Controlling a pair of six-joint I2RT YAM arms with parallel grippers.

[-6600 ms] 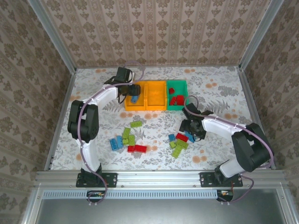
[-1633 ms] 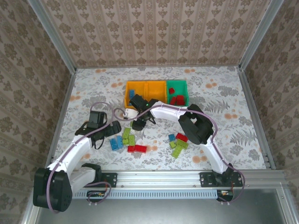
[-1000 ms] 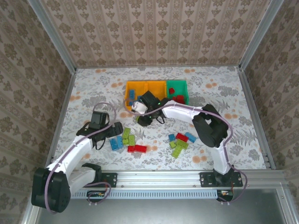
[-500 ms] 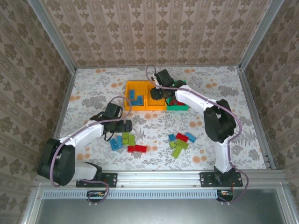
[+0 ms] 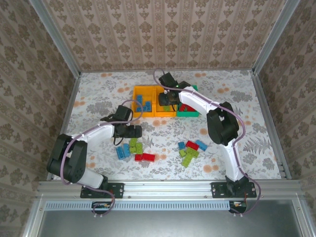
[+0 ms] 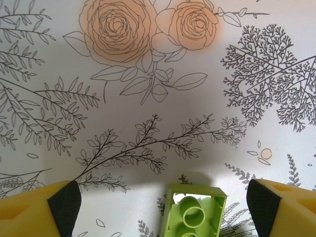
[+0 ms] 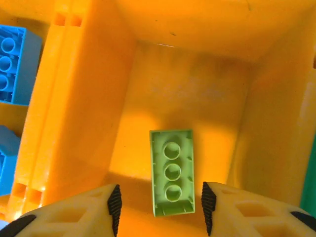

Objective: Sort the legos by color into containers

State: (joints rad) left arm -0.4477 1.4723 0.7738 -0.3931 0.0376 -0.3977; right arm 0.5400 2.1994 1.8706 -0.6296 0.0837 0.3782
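Three containers stand side by side toward the far side of the flowered table. The left orange-yellow container holds blue legos, the middle orange-yellow container stands next to it, and the green container on the right has red legos inside. The right hand hangs over the middle orange-yellow container with its fingers apart. A lime green lego lies hollow side up inside that container, between the fingertips and clear of both.

The left hand hovers low over the table, spread wide. A second lime lego lies between its fingers, hollow side up and touched by neither. From overhead, that hand is at the far edge of a loose group of lime, blue and red legos. Another mixed group lies further right, well apart from the containers.
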